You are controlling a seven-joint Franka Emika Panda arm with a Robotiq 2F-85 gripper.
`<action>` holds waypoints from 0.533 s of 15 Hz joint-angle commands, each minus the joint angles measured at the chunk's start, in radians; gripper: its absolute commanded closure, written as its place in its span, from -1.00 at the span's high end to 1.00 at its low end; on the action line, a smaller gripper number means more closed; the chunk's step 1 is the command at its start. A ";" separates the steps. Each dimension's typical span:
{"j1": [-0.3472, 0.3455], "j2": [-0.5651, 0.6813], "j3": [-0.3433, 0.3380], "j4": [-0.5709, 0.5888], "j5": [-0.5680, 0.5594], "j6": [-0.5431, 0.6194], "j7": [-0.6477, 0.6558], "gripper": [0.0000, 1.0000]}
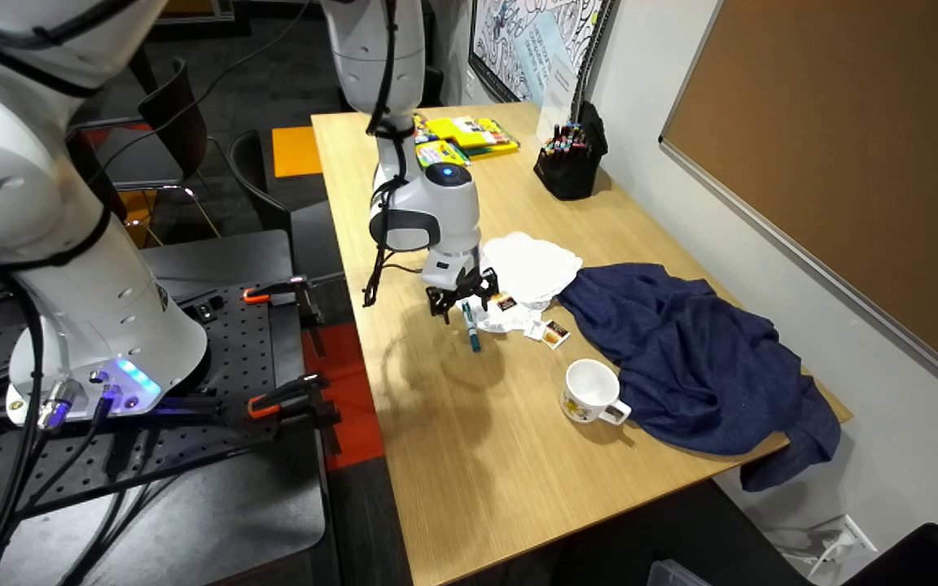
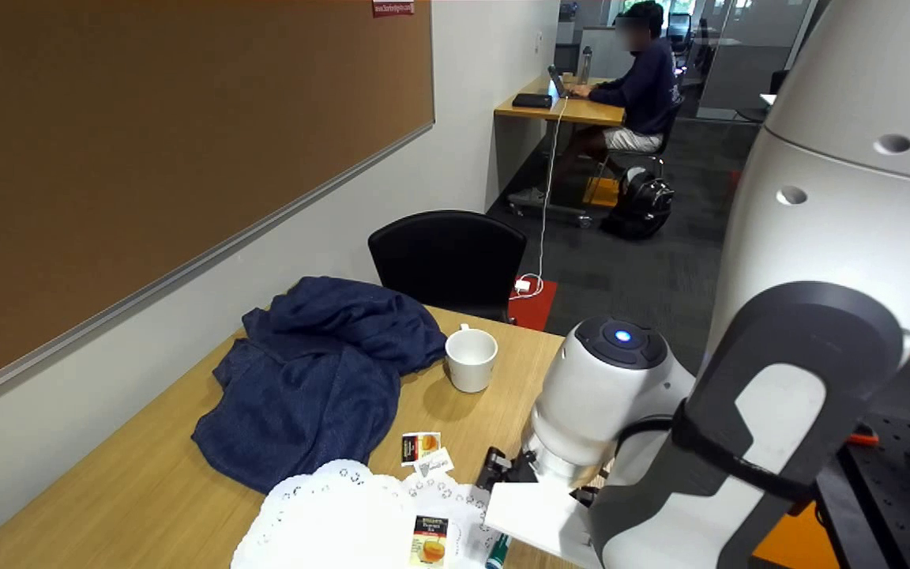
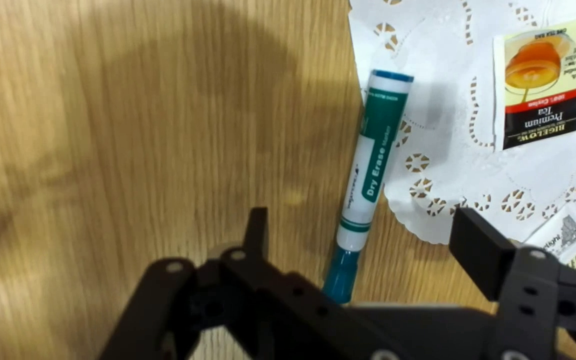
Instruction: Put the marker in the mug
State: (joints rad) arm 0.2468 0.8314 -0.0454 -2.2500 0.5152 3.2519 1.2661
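The marker (image 1: 470, 327) lies on the table, white and green with a bluish-green cap. It also shows in the wrist view (image 3: 375, 150), its far end over a paper doily's edge, and partly in an exterior view (image 2: 498, 552). The white mug (image 1: 591, 391) stands upright near the blue cloth; it also shows in an exterior view (image 2: 471, 363) with a bare inside. It is out of the wrist view. My gripper (image 1: 467, 308) is open and empty above the marker. In the wrist view the gripper's fingers (image 3: 360, 225) stand wide apart, one each side of the marker's capped end, not touching it.
White paper doilies (image 1: 530, 268) with tea packets (image 1: 554, 334) lie beside the marker. A dark blue cloth (image 1: 681, 358) lies bunched next to the mug. A black pen holder (image 1: 567, 172) and yellow boxes (image 1: 469, 134) stand farther back on the table (image 1: 469, 488).
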 commanded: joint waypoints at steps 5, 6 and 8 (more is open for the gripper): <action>0.003 0.042 -0.025 0.083 -0.003 -0.104 0.019 0.56; 0.006 0.047 -0.028 0.092 -0.004 -0.117 0.022 0.54; 0.007 0.056 -0.032 0.107 -0.007 -0.136 0.025 0.49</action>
State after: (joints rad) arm 0.2442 0.8735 -0.0611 -2.1797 0.5152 3.1684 1.2661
